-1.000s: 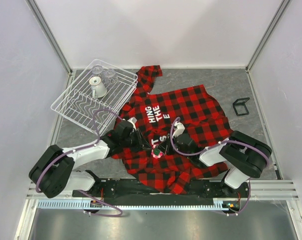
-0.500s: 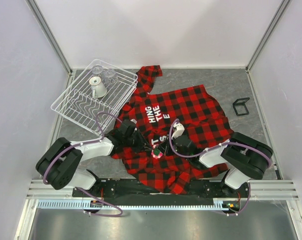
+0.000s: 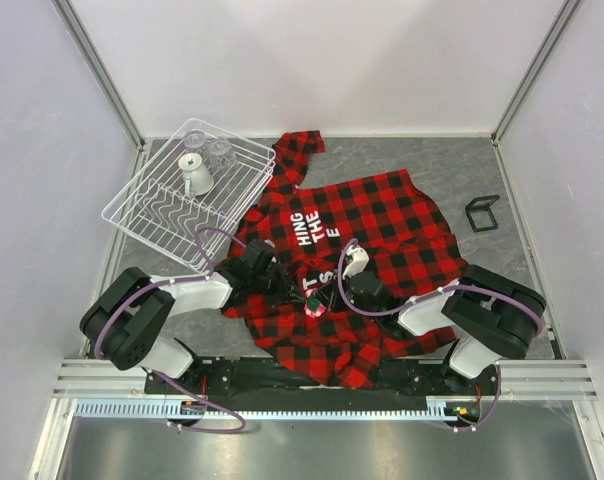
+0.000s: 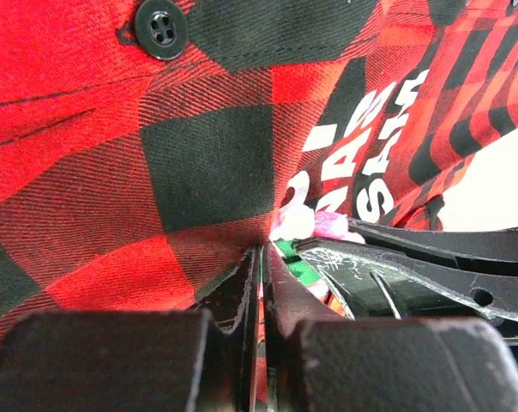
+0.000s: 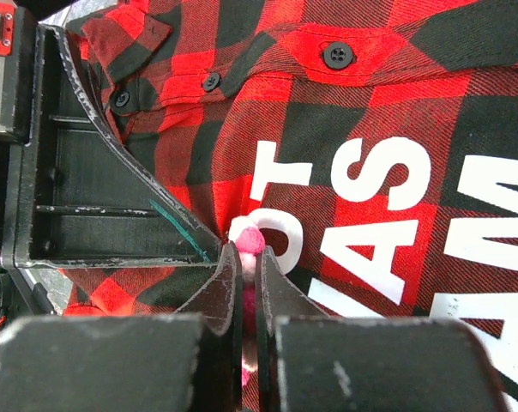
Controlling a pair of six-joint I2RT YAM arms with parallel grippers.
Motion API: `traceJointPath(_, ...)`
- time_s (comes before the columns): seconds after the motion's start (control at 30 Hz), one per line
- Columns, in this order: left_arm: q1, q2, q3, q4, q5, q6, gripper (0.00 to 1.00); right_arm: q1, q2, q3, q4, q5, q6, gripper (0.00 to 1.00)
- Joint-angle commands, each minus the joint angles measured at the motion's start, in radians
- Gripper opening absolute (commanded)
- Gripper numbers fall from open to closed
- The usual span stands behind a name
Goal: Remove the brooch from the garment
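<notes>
The red-and-black plaid garment (image 3: pixel 367 220) lies spread on the grey table, white lettering up. The pink brooch (image 3: pixel 315 305) sits on its front near the letters. My right gripper (image 3: pixel 328 297) is shut on the brooch; in the right wrist view the pink petals (image 5: pixel 250 242) stick out between the closed fingertips of the gripper (image 5: pixel 249 264). My left gripper (image 3: pixel 288 291) is shut at the brooch (image 4: pixel 317 225) too; its tips (image 4: pixel 261 257) meet with the brooch right at them. The two grippers face each other, almost touching.
A white wire dish rack (image 3: pixel 157 215) with a cup (image 3: pixel 196 178) and glasses stands at the back left, touching the shirt's sleeve. A small black frame (image 3: pixel 482 212) lies at the right. Walls close the sides and back.
The left arm's elbow has swung a little to the right and forward. Both grippers stay shut at the brooch, which has not visibly moved.
</notes>
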Motion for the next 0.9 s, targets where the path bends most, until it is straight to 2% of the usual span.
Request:
traceJointPath(0.0, -0.014, 0.027, 0.033, 0.041, -0.001, -0.023, 0.08, 0.015, -0.001, 0.022, 0.017, 0.007, -0.015, 0.00)
traceJointPath(0.33, -0.026, 0.070, 0.054, 0.036, -0.006, 0.020, 0.06, 0.038, 0.033, 0.042, 0.024, -0.008, -0.033, 0.00)
traceJointPath(0.53, -0.049, 0.091, 0.100, 0.010, -0.010, 0.123, 0.08, 0.052, 0.065, 0.056, 0.034, -0.044, -0.041, 0.00)
traceJointPath(0.7, -0.103, 0.088, 0.133, -0.039, -0.016, 0.268, 0.13, 0.054, 0.067, 0.038, 0.057, -0.045, -0.047, 0.00)
traceJointPath(0.87, -0.103, -0.089, 0.018, -0.047, -0.094, 0.351, 0.28, 0.054, 0.026, 0.030, 0.021, -0.021, -0.075, 0.00)
